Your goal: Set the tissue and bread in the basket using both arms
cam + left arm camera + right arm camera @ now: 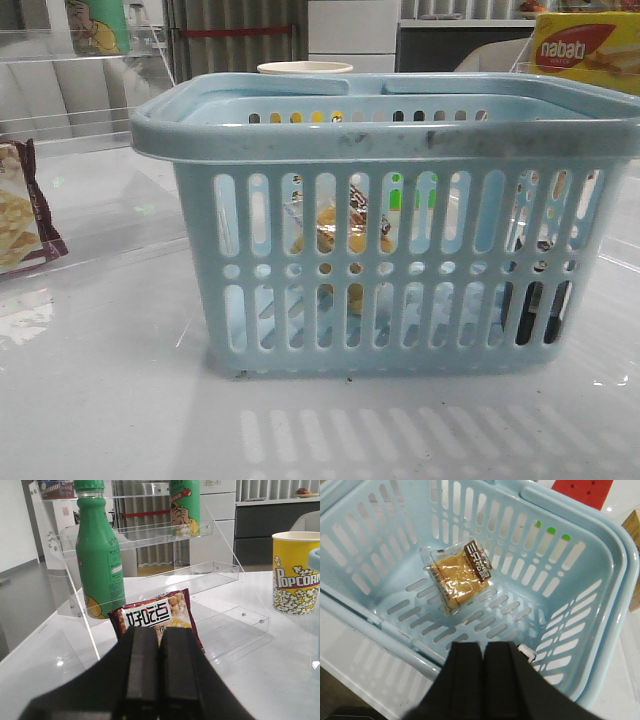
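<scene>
The light blue basket (380, 135) fills the middle of the front view. The bread (457, 577), a clear bag with a brown label strip, leans tilted up in the basket and shows through the slots (340, 232). A dark pack, the tissue (537, 305), shows through the slots at the basket's lower right. In the right wrist view my fingers hide it except for a small white bit (526, 653). My right gripper (483, 647) is shut and empty above the basket's near side. My left gripper (159, 632) is shut and empty, away from the basket. Neither gripper shows in the front view.
A maroon-edged snack bag (155, 615) lies just ahead of my left gripper, at the left edge of the front view (20, 210). A green bottle (100, 555) stands on a clear acrylic shelf (200, 577). A yellow popcorn cup (295, 572), a nabati box (590, 50) and a red cube (585, 490) stand around the basket.
</scene>
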`<state>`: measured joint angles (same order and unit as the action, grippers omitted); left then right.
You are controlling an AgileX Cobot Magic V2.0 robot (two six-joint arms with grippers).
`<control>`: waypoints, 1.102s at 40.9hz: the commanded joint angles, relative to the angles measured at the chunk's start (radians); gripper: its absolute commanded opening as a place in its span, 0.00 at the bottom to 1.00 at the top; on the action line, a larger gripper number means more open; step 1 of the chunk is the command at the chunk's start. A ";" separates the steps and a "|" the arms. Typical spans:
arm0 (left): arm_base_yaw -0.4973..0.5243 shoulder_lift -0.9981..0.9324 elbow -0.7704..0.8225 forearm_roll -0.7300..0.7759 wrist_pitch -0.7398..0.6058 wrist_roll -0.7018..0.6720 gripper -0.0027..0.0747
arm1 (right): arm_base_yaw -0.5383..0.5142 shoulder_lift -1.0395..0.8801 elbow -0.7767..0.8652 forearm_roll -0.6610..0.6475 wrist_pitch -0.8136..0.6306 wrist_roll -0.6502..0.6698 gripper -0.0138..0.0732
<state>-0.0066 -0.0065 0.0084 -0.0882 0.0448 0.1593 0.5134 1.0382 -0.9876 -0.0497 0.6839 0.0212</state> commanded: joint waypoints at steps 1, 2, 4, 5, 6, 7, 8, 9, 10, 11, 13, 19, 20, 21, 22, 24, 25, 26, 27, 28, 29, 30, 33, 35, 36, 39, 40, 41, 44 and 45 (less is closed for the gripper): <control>-0.003 -0.019 -0.002 -0.008 -0.088 -0.009 0.15 | 0.001 -0.020 -0.029 -0.017 -0.061 -0.004 0.22; -0.003 -0.019 -0.002 -0.008 -0.088 -0.009 0.15 | 0.001 -0.020 -0.029 -0.017 -0.061 -0.004 0.22; -0.003 -0.019 -0.002 -0.008 -0.088 -0.009 0.15 | 0.001 -0.020 -0.029 -0.017 -0.061 -0.004 0.22; -0.003 -0.019 -0.002 -0.008 -0.088 -0.009 0.15 | 0.001 -0.020 -0.029 -0.017 -0.061 -0.004 0.22; -0.003 -0.019 -0.002 -0.008 -0.088 -0.009 0.15 | 0.001 -0.020 -0.029 -0.017 -0.061 -0.004 0.22; -0.003 -0.019 -0.002 -0.008 -0.088 -0.009 0.15 | 0.001 -0.020 -0.029 -0.017 -0.061 -0.004 0.22; -0.003 -0.019 -0.002 -0.008 -0.088 -0.009 0.15 | 0.001 -0.020 -0.029 -0.017 -0.061 -0.004 0.22; -0.003 -0.019 -0.002 -0.008 -0.088 -0.009 0.15 | 0.001 -0.020 -0.029 -0.017 -0.061 -0.004 0.22; -0.003 -0.019 -0.002 -0.008 -0.088 -0.009 0.15 | 0.001 -0.020 -0.029 -0.017 -0.061 -0.004 0.22; -0.003 -0.019 -0.002 -0.008 -0.088 -0.009 0.15 | 0.001 -0.020 -0.029 -0.017 -0.061 -0.004 0.22; -0.003 -0.019 -0.002 -0.008 -0.088 -0.009 0.15 | 0.001 -0.020 -0.029 -0.017 -0.061 -0.004 0.22; -0.003 -0.019 -0.002 -0.008 -0.088 -0.009 0.15 | 0.002 -0.024 -0.024 -0.014 -0.062 -0.004 0.22; -0.003 -0.019 -0.002 -0.008 -0.088 -0.009 0.15 | 0.002 -0.028 -0.021 -0.014 -0.062 -0.004 0.22; -0.003 -0.019 -0.002 -0.008 -0.088 -0.009 0.15 | -0.002 -0.031 -0.018 -0.020 -0.064 -0.004 0.22; -0.003 -0.019 -0.002 -0.008 -0.088 -0.009 0.15 | -0.007 -0.040 -0.012 -0.028 -0.066 -0.004 0.22; -0.003 -0.019 -0.002 -0.008 -0.088 -0.009 0.15 | -0.023 -0.060 0.005 -0.050 -0.082 -0.004 0.22; -0.003 -0.019 -0.002 -0.008 -0.088 -0.009 0.15 | -0.034 -0.076 0.015 -0.058 -0.086 -0.004 0.22; -0.003 -0.019 -0.002 -0.008 -0.088 -0.009 0.15 | -0.053 -0.089 0.032 -0.059 -0.092 -0.004 0.22; -0.003 -0.019 -0.002 -0.008 -0.088 -0.009 0.15 | -0.069 -0.108 0.053 -0.059 -0.098 -0.004 0.22; -0.003 -0.019 -0.002 -0.008 -0.088 -0.009 0.15 | -0.093 -0.124 0.070 -0.059 -0.108 -0.004 0.22; -0.003 -0.019 -0.002 -0.008 -0.088 -0.009 0.15 | -0.121 -0.148 0.095 -0.058 -0.116 -0.004 0.22; -0.003 -0.019 -0.002 -0.008 -0.088 -0.009 0.15 | -0.143 -0.166 0.115 -0.058 -0.126 -0.004 0.22; -0.003 -0.019 -0.002 -0.008 -0.088 -0.009 0.15 | -0.215 -0.228 0.181 -0.058 -0.138 -0.004 0.22; -0.003 -0.019 -0.002 -0.008 -0.088 -0.009 0.15 | -0.260 -0.284 0.228 -0.058 -0.138 -0.004 0.22; -0.003 -0.019 -0.002 -0.008 -0.088 -0.009 0.15 | -0.284 -0.317 0.255 -0.058 -0.137 -0.004 0.22; -0.003 -0.019 -0.002 -0.008 -0.088 -0.009 0.15 | -0.336 -0.410 0.333 -0.058 -0.142 -0.004 0.22; -0.003 -0.019 -0.002 -0.008 -0.088 -0.009 0.15 | -0.351 -0.445 0.361 -0.058 -0.145 -0.004 0.22; -0.003 -0.019 -0.002 -0.008 -0.088 -0.009 0.15 | -0.362 -0.481 0.390 -0.058 -0.146 -0.004 0.22; -0.003 -0.019 -0.002 -0.008 -0.088 -0.009 0.15 | -0.399 -0.567 0.462 -0.058 -0.158 -0.004 0.22; -0.003 -0.019 -0.002 -0.008 -0.088 -0.009 0.15 | -0.410 -0.593 0.485 -0.058 -0.167 -0.004 0.22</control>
<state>-0.0066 -0.0065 0.0084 -0.0882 0.0448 0.1593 0.1393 0.5230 -0.5465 -0.0923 0.6156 0.0212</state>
